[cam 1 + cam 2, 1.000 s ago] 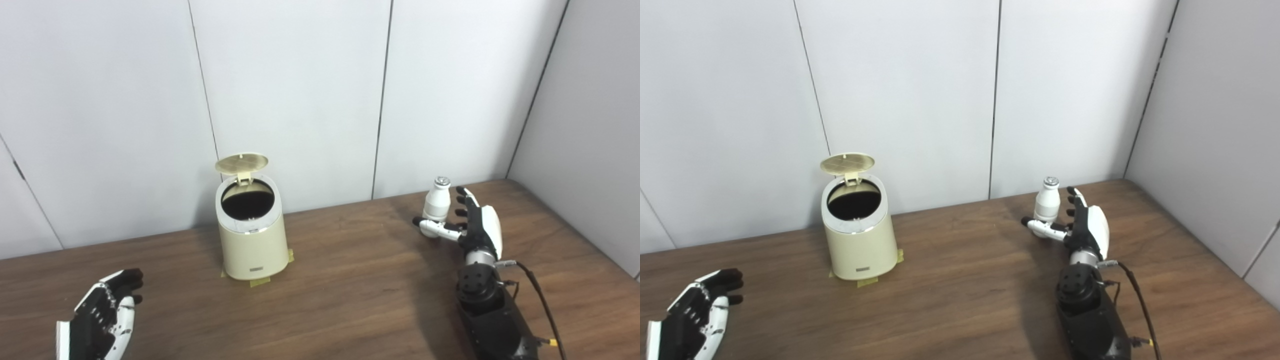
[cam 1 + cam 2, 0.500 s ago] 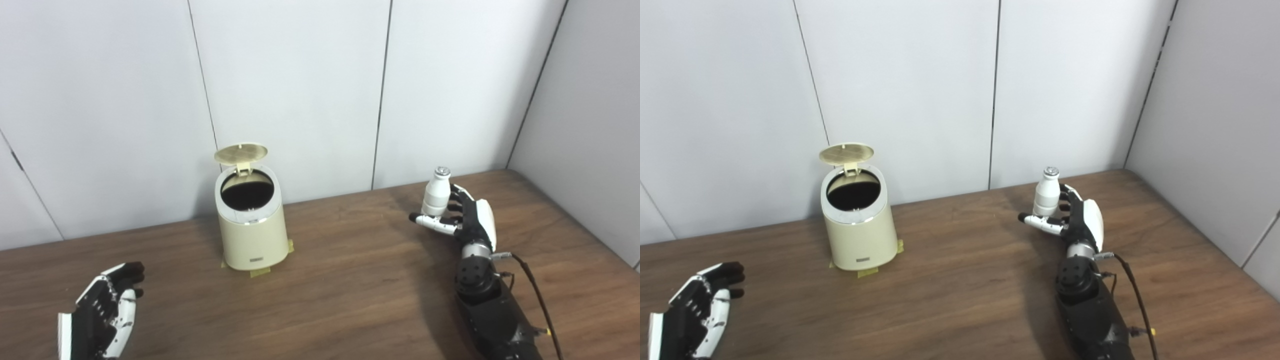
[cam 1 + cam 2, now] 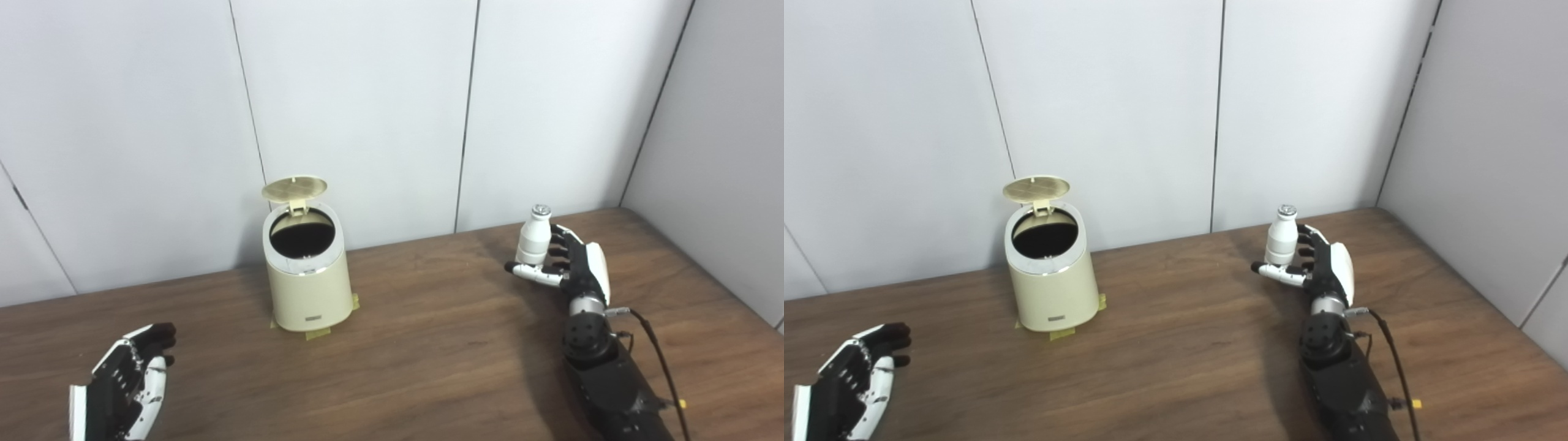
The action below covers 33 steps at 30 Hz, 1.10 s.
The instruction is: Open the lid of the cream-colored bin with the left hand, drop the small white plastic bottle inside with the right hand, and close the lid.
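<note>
The cream-colored bin [image 3: 304,288] stands at the back left of the table, taped down at its base. Its round lid [image 3: 294,188] is tipped up and back, so the dark inside shows. The small white plastic bottle [image 3: 533,240] with a silver cap stands upright at the back right. My right hand [image 3: 572,264] is part open around it, with fingers curled behind it and the thumb across its lower front. The bottle's base is hidden by the thumb. My left hand [image 3: 125,380] is held part shut at the near left, well away from the bin.
The wooden table [image 3: 429,343] runs up to grey wall panels [image 3: 367,110] at the back and right. A thin cable [image 3: 658,361] runs along my right forearm. Yellow tape [image 3: 318,334] marks the bin's spot.
My right hand's fingers, spread beside the bottle a second ago, have closed only a little. The camera has tilted a little. Bin, lid and left hand have stayed put.
</note>
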Tool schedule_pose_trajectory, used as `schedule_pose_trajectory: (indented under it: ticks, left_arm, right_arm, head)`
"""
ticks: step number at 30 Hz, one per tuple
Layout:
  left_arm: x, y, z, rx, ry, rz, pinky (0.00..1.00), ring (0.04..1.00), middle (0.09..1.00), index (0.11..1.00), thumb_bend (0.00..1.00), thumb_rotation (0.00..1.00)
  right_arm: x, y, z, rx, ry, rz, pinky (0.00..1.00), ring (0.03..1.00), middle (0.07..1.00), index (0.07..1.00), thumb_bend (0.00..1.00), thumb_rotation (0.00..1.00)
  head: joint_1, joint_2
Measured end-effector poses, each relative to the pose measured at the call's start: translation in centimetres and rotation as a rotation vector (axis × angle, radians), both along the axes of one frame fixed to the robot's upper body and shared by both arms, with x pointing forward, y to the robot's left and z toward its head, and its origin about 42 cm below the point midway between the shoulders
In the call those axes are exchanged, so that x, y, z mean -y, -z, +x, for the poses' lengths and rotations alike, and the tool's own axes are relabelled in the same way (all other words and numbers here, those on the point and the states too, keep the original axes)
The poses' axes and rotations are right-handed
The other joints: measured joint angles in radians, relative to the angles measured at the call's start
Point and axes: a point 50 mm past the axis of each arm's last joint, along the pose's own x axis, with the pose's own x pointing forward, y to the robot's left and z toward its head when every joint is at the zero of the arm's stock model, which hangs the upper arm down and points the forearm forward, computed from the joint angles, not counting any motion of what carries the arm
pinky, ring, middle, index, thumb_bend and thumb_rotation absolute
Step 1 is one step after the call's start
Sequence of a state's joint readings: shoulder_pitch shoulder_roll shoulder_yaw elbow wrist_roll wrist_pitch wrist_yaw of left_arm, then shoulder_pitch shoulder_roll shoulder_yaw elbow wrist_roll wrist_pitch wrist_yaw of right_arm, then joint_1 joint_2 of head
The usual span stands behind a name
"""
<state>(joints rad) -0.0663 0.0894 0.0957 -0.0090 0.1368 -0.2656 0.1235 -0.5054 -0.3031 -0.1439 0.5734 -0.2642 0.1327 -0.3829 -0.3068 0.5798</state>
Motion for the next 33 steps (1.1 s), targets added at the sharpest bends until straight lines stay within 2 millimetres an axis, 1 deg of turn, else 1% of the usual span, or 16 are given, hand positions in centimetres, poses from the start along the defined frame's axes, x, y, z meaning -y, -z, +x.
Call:
schedule_pose_trajectory:
  ticks: [3, 5, 7, 11, 16, 20, 22, 24, 26, 27, 28, 29, 31, 33]
  left_arm:
    - [0.1, -0.1, -0.1, 0.000, -0.001, 0.014, 0.60, 0.682, 0.689, 0.666, 0.12, 0.43]
    - [0.1, -0.1, -0.2, 0.000, 0.000, 0.020, 0.60, 0.684, 0.691, 0.668, 0.11, 0.44]
    - [0.1, -0.1, -0.2, 0.000, 0.001, 0.022, 0.60, 0.682, 0.691, 0.666, 0.11, 0.43]
    - [0.1, -0.1, -0.2, 0.000, 0.002, 0.025, 0.60, 0.683, 0.693, 0.668, 0.10, 0.39]
    - [0.1, -0.1, -0.2, -0.001, 0.002, 0.027, 0.60, 0.682, 0.689, 0.667, 0.11, 0.42]
    - [0.1, -0.1, -0.3, -0.002, 0.001, 0.027, 0.61, 0.687, 0.690, 0.667, 0.11, 0.41]
    - [0.1, -0.1, -0.3, -0.004, 0.000, 0.027, 0.60, 0.682, 0.689, 0.666, 0.11, 0.41]
    - [0.1, -0.1, -0.3, -0.006, -0.001, 0.026, 0.60, 0.682, 0.689, 0.667, 0.11, 0.40]
    - [0.1, -0.1, -0.3, -0.005, -0.001, 0.026, 0.60, 0.681, 0.689, 0.666, 0.11, 0.40]
    - [0.1, -0.1, -0.3, -0.005, -0.001, 0.026, 0.60, 0.682, 0.689, 0.667, 0.11, 0.42]
    - [0.1, -0.1, -0.3, -0.005, -0.001, 0.026, 0.60, 0.682, 0.689, 0.667, 0.11, 0.43]
    - [0.1, -0.1, -0.4, -0.004, -0.001, 0.027, 0.60, 0.683, 0.689, 0.667, 0.11, 0.43]
    - [0.1, -0.2, -0.4, -0.003, -0.002, 0.030, 0.61, 0.685, 0.691, 0.668, 0.10, 0.43]
    - [0.1, -0.2, -0.6, -0.002, -0.003, 0.032, 0.61, 0.687, 0.692, 0.669, 0.10, 0.43]
  right_arm:
    - [-0.4, -0.1, 0.6, -0.005, -0.010, -0.001, 0.60, 0.700, 0.759, 0.828, 0.85, 0.18]
    - [-0.3, -0.1, 0.8, -0.011, -0.006, 0.005, 0.60, 0.699, 0.760, 0.836, 0.85, 0.17]
    - [-0.4, -0.1, 0.9, -0.007, -0.008, 0.011, 0.61, 0.705, 0.764, 0.836, 0.85, 0.16]
    - [-0.4, 0.1, 1.0, -0.003, -0.012, 0.017, 0.59, 0.693, 0.753, 0.823, 0.86, 0.15]
    - [-0.4, 0.2, 1.2, -0.004, -0.011, 0.014, 0.61, 0.706, 0.762, 0.818, 0.86, 0.16]
    - [-0.4, 0.3, 1.3, 0.003, -0.016, 0.017, 0.63, 0.710, 0.759, 0.808, 0.87, 0.14]
    - [-0.5, 0.4, 1.4, 0.006, -0.019, 0.015, 0.63, 0.706, 0.752, 0.789, 0.85, 0.13]
    - [-0.6, 0.4, 1.4, 0.009, -0.020, 0.001, 0.59, 0.678, 0.723, 0.749, 0.81, 0.09]
    - [-0.7, 0.5, 1.4, 0.014, -0.009, -0.013, 0.53, 0.616, 0.659, 0.685, 0.77, 0.04]
    - [-0.6, 0.6, 1.3, 0.022, 0.000, -0.023, 0.48, 0.566, 0.604, 0.571, 0.62, 0.09]
    - [-0.6, 0.7, 1.3, 0.039, 0.012, -0.032, 0.45, 0.520, 0.536, 0.542, 0.57, 0.04]
    - [-0.6, 0.8, 1.2, 0.062, 0.034, -0.045, 0.42, 0.488, 0.499, 0.528, 0.55, 0.02]
    - [-0.5, 1.0, 1.1, 0.091, 0.059, -0.071, 0.39, 0.444, 0.459, 0.523, 0.53, 0.00]
    - [-0.5, 1.1, 1.0, 0.120, 0.082, -0.095, 0.37, 0.427, 0.448, 0.527, 0.52, 0.00]
  head:
    - [0.005, 0.000]
    - [0.005, 0.000]
    - [0.005, 0.000]
    - [0.011, -0.003]
    - [0.012, -0.003]
    - [0.017, -0.002]
    - [0.018, 0.000]
    - [0.018, 0.000]
    - [0.018, 0.002]
    - [0.020, 0.002]
    - [0.020, 0.002]
    - [0.020, 0.002]
    - [0.020, 0.002]
    - [0.020, 0.003]
